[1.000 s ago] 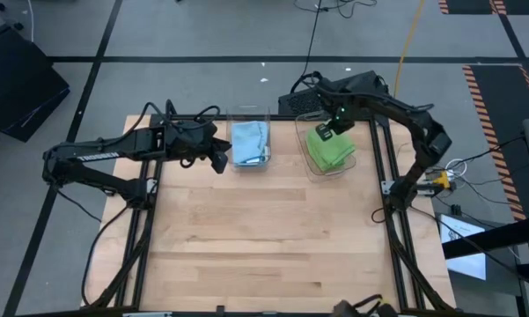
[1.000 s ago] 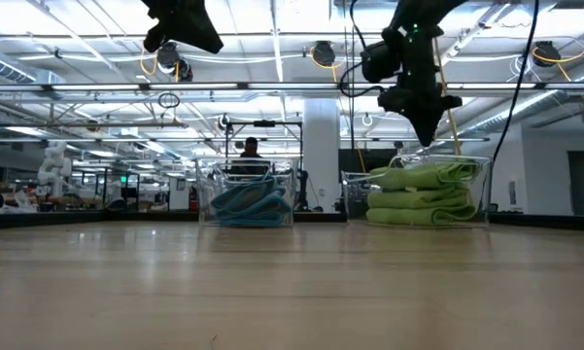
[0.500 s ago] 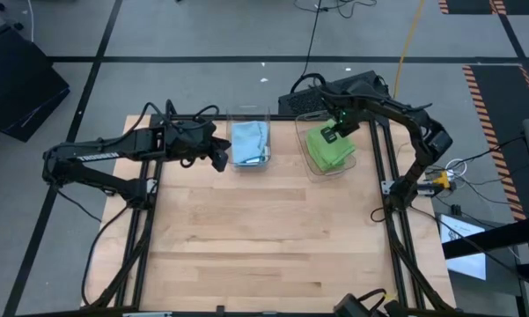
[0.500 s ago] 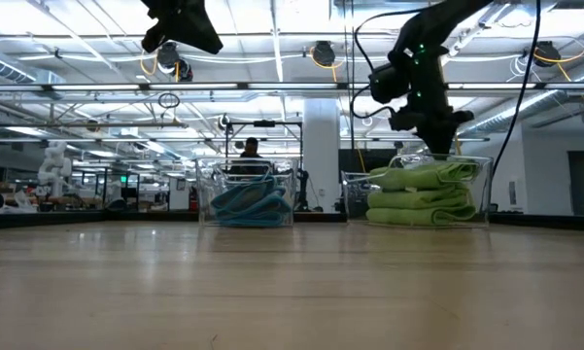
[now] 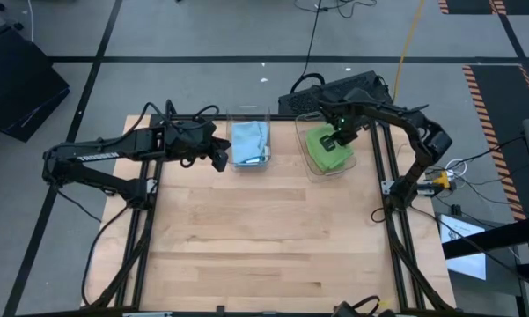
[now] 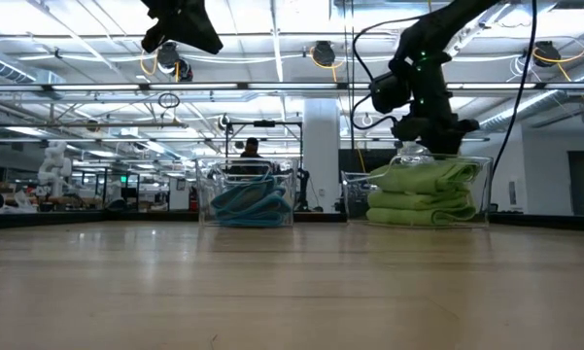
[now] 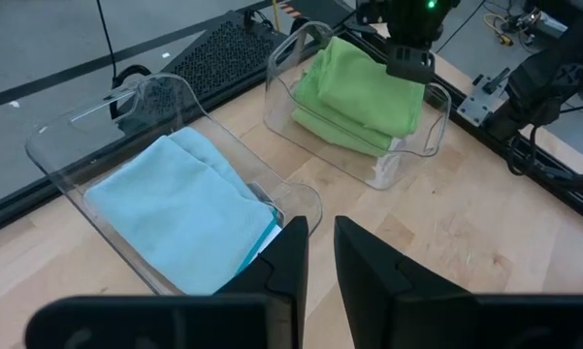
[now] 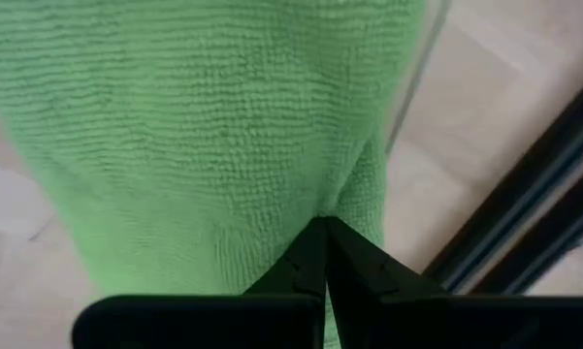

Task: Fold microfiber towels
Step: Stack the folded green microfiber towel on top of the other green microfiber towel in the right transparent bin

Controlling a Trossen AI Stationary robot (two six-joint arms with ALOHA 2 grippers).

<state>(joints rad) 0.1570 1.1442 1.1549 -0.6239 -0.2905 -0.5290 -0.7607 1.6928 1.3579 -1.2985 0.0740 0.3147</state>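
**Right gripper on green towel stack**

I see a pale wood-plank table [image 5: 264,238] carrying two clear, rounded plastic bins at its far edge. The right bin [image 7: 412,145] holds folded lime-green microfiber towels [image 6: 423,194], nubby-piled, stacked flat. The left bin [image 7: 97,126] holds light blue towels [image 7: 179,208]. My right gripper [image 8: 324,231], fingers together, reaches down to the top green towel. My left gripper [image 7: 320,257], fingers slightly apart, hovers beside the blue bin.

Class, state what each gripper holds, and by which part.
Right gripper: shut at top green towel's surface, holding nothing. Left gripper: nothing.
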